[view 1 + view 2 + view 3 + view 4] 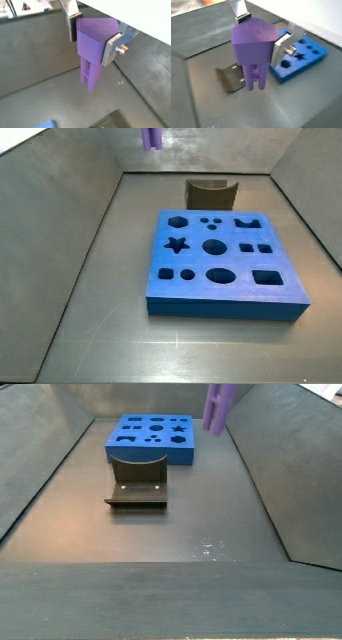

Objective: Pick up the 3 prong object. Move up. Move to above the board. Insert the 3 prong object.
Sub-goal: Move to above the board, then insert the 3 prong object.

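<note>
Gripping the 3 prong object (254, 52) by its blocky head, end effector (261, 37) fingers (113, 47) closed on either side, prongs hanging down, well above the floor (94, 318); lying flat below, near the fixture (138, 489), the board (221, 263)

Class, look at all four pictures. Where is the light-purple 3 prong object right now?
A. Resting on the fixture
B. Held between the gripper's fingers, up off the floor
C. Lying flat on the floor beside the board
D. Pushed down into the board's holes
B: in both wrist views the gripper clamps the 3 prong object by its head, prongs hanging free above the floor, clear of the board and the fixture.
</note>
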